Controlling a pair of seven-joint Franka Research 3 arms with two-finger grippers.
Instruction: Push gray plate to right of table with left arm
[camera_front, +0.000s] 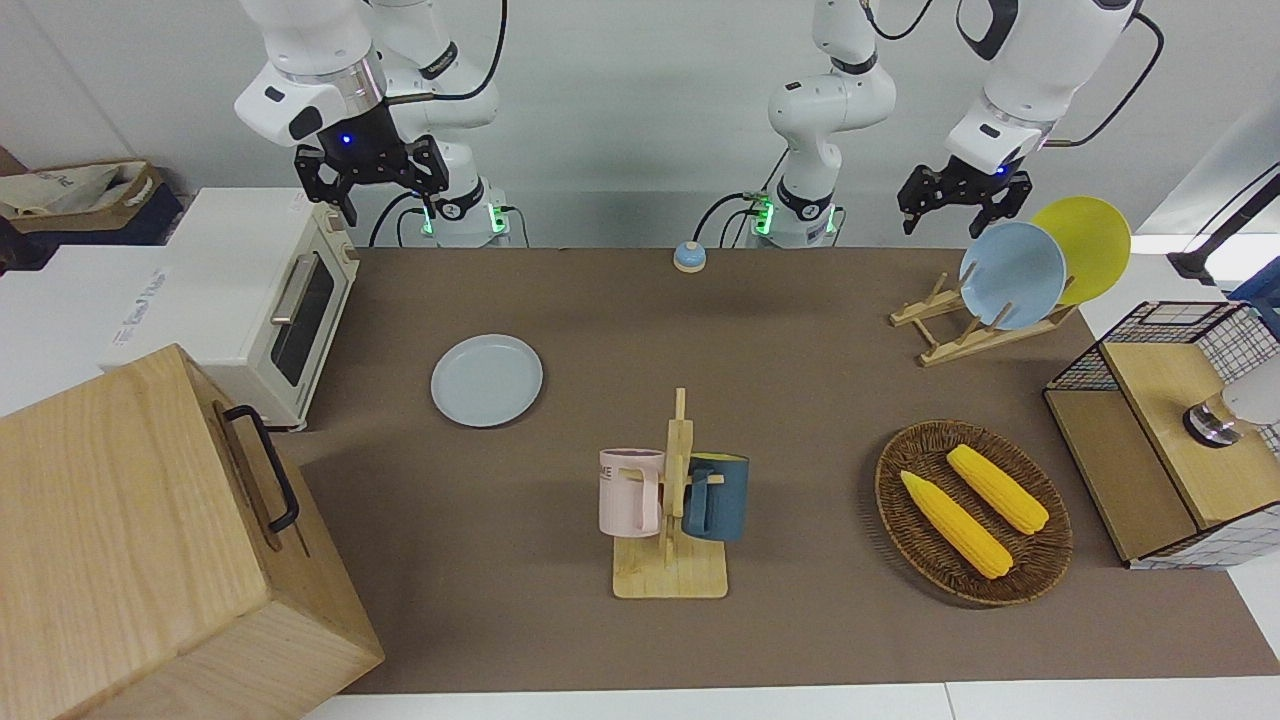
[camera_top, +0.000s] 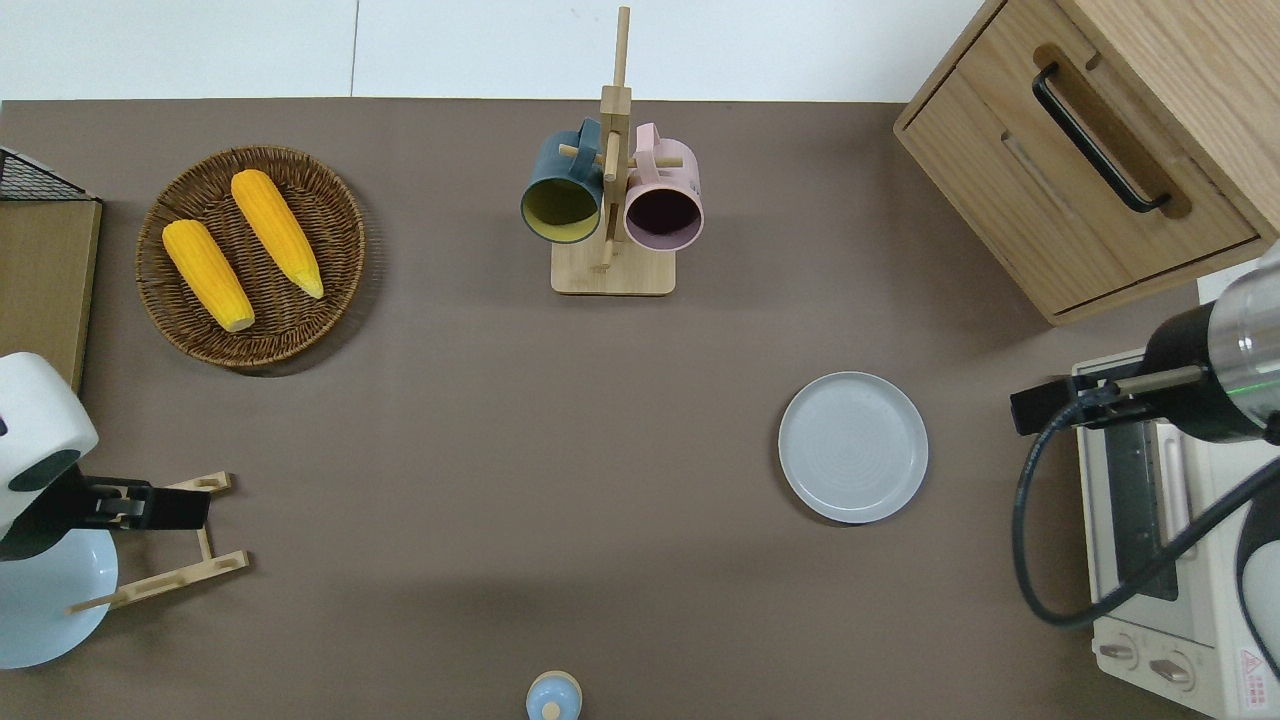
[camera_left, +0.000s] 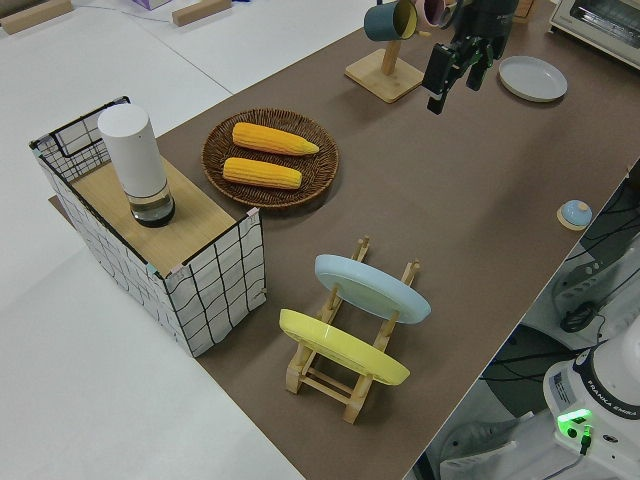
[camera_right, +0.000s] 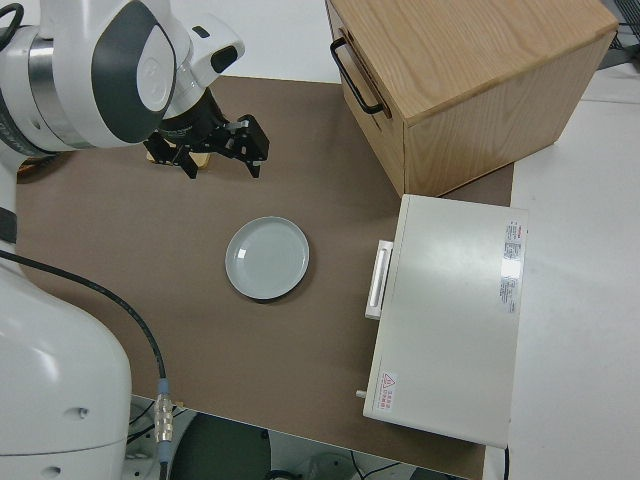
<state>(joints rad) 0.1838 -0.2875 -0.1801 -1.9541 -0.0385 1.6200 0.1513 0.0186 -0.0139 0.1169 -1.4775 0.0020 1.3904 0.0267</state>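
Observation:
The gray plate (camera_front: 487, 380) (camera_top: 853, 447) (camera_left: 533, 78) (camera_right: 267, 257) lies flat on the brown table (camera_front: 800, 620), toward the right arm's end and close to the toaster oven. My left gripper (camera_front: 958, 215) (camera_top: 195, 507) (camera_left: 452, 88) hangs open and empty in the air over the wooden plate rack (camera_top: 165, 545) at the left arm's end, far from the gray plate. The right arm is parked, its gripper (camera_front: 385, 200) (camera_right: 220, 165) open.
A white toaster oven (camera_front: 250, 300) and a wooden cabinet (camera_front: 150, 540) stand at the right arm's end. A mug tree (camera_top: 610, 200) stands mid-table. A basket with two corn cobs (camera_top: 250, 255), a wire shelf (camera_front: 1170, 430) and a racked sky-blue plate (camera_front: 1012, 275) and yellow plate (camera_front: 1090, 245) fill the left arm's end.

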